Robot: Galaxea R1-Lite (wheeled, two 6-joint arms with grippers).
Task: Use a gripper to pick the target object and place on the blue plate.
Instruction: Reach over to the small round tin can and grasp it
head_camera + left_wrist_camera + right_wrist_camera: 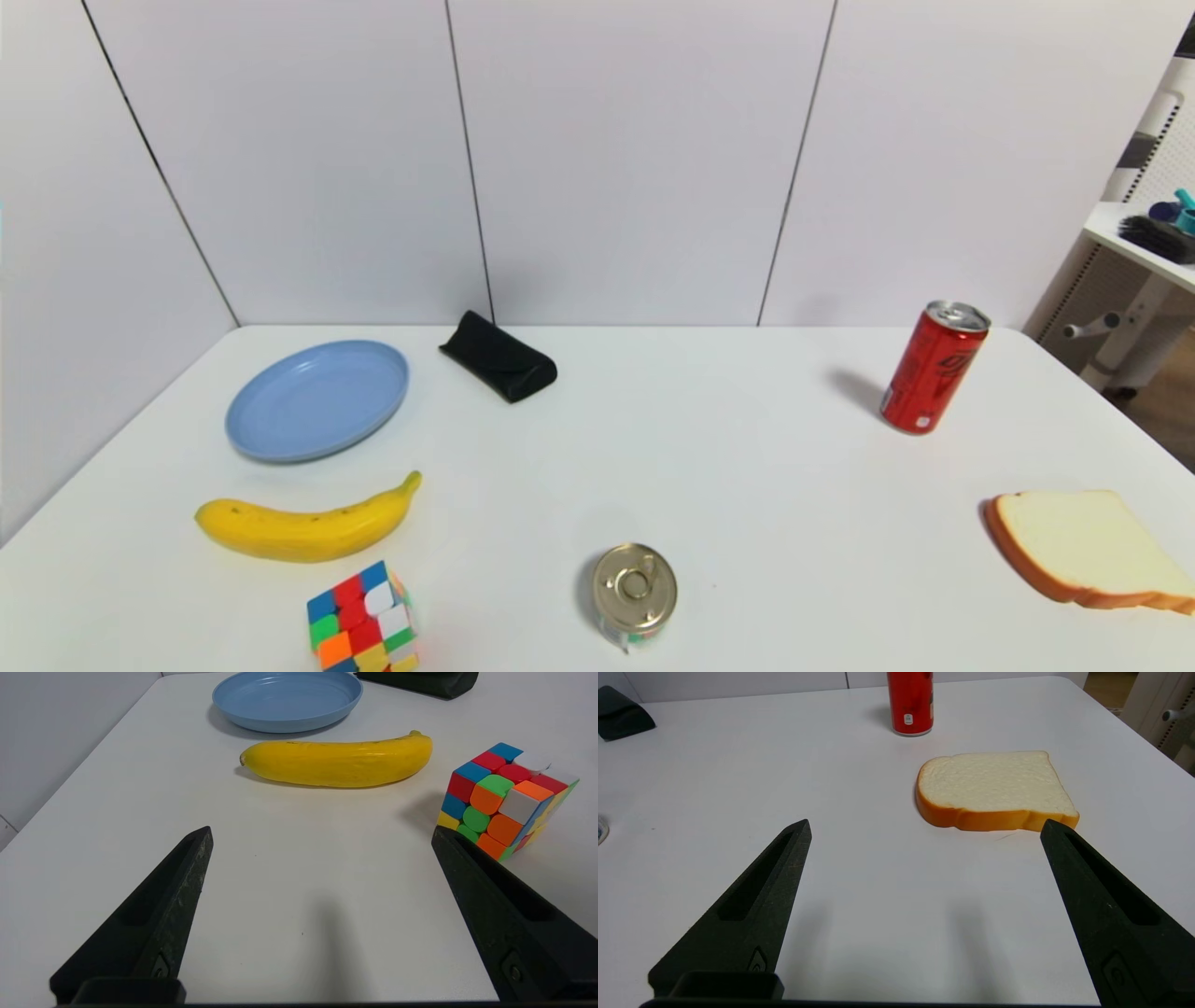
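Note:
The small squat tin [635, 593] with a gold pull-tab lid stands near the table's front edge, about the middle. The light-blue plate [317, 399] lies at the far left and shows again in the left wrist view [287, 699]. Neither arm appears in the head view. My left gripper [320, 833] hovers open over bare table, short of the banana. My right gripper [924, 828] is also open over bare table, just short of the bread slice. A sliver of the tin [601, 830] shows at the edge of the right wrist view.
A yellow banana [308, 523] lies in front of the plate, with a colourful puzzle cube [364, 618] nearer me. A black case [498, 357] sits at the back. A red drink can [934, 367] stands far right and a bread slice [1088, 549] lies near right.

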